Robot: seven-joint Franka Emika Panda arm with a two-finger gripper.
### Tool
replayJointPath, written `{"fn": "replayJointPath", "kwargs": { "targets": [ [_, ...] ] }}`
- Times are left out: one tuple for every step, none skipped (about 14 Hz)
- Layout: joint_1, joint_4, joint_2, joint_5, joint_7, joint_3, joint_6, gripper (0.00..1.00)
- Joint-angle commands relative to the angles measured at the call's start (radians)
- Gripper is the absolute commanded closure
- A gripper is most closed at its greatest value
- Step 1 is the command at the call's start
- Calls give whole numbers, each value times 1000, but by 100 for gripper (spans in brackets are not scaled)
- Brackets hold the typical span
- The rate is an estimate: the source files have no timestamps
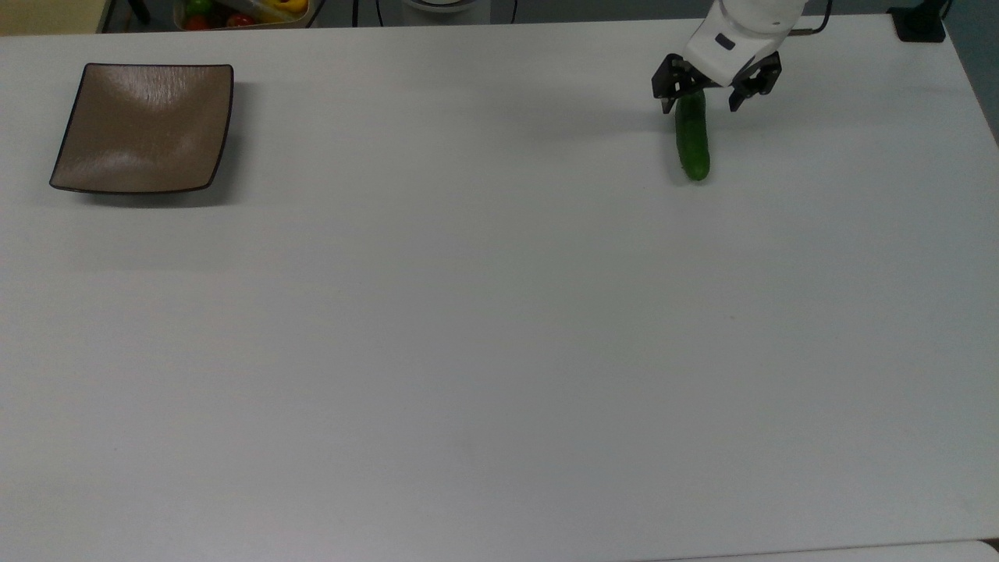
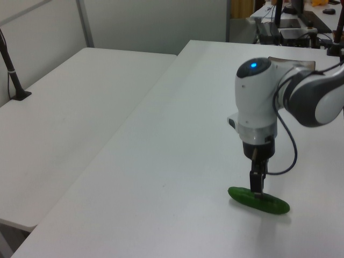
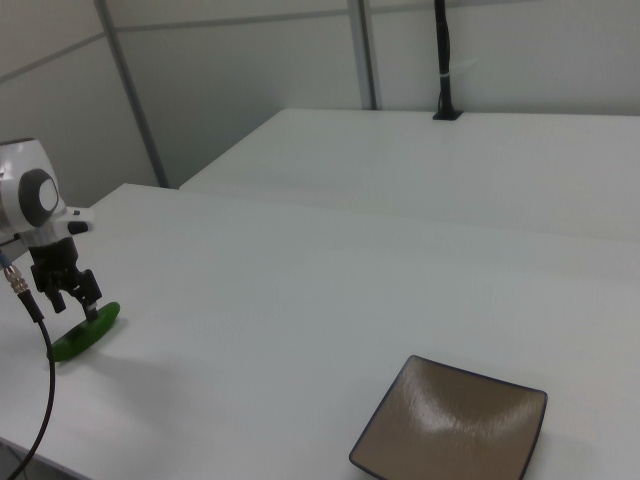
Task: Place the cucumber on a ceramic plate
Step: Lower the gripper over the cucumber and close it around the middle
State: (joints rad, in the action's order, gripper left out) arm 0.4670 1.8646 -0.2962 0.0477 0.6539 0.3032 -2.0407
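The dark green cucumber lies flat on the white table at the top view's upper right, also seen in the left view and the right view. My gripper is open and low over it, one finger on each side of the cucumber's end nearest the top view's top edge. In the left view the gripper reaches down to the cucumber; in the right view the gripper stands just above it. The square brown ceramic plate sits bare at the top view's far left, far from the cucumber.
A tray of coloured vegetables stands beyond the table's edge at the top view's upper left. A black mount sits on the corner at the top view's upper right. A second white table with a black post adjoins on the left view's left.
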Motion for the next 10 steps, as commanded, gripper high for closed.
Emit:
{"fn": "replayJointPath", "kwargs": {
  "targets": [
    [7, 47, -7, 23, 59, -3, -100, 0],
    [7, 56, -15, 23, 59, -3, -114, 0],
    [7, 57, -26, 27, 59, -1, -119, 0],
    [7, 57, -33, 41, 59, -1, -119, 0],
    [7, 57, -41, 52, 59, -1, -119, 0],
    [7, 57, -44, 55, 59, -1, -119, 0],
    [7, 59, -47, 55, 59, -1, -119, 0],
    [7, 65, -49, 57, 59, -1, -121, 0],
    [7, 67, -50, 57, 59, 0, -121, 8],
    [4, 74, -55, 60, 58, 14, -121, 19]
  ]
}}
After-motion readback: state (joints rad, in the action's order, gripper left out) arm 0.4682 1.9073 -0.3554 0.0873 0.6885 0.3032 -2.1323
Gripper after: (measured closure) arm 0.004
